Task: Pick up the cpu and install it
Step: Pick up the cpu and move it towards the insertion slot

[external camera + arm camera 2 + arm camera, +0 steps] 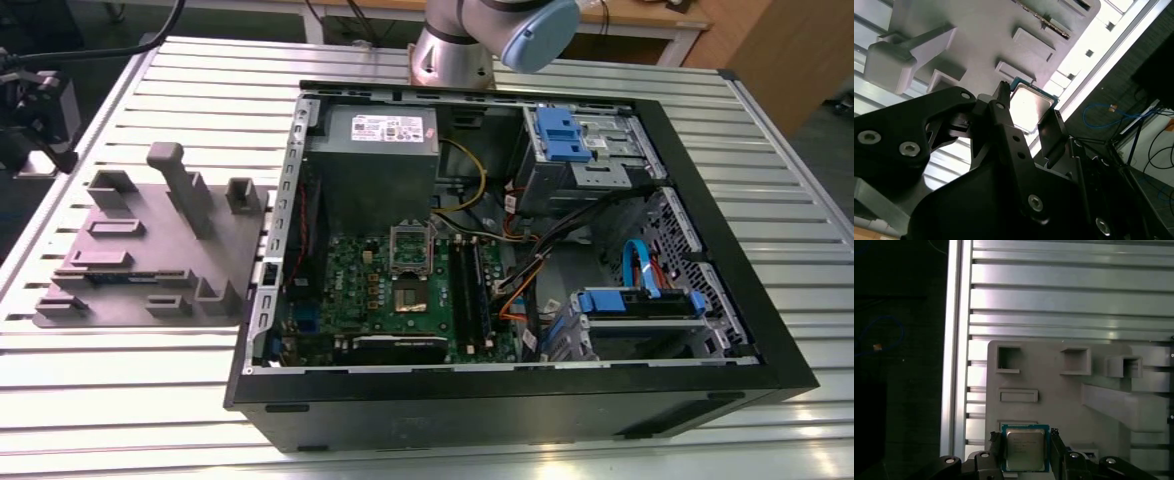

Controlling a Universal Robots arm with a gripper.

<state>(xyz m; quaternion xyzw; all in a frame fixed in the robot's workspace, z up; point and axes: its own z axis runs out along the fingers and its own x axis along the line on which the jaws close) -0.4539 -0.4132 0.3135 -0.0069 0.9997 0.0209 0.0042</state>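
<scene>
The cpu (1024, 449), a flat square chip with a shiny silver top and a thin blue-green rim, sits between my two black fingers in both wrist views. My gripper (1025, 435) is shut on the cpu (1029, 107), one finger against each of two opposite sides. Behind it lies the grey moulded plate (1054, 400) with its pockets and upright blocks. In the exterior view my gripper (32, 112) shows as a black shape at the far left, beside the plate (147, 250). The open computer case (521, 250) holds the green motherboard with its square socket (411, 292).
The ribbed aluminium table (147, 390) carries the plate and the case. Inside the case are a grey box with a white label (380, 150), blue drive brackets (561, 135), and loose cables (534, 250). The arm's base (454, 50) stands behind the case. The table's edge (954, 365) runs close to the plate.
</scene>
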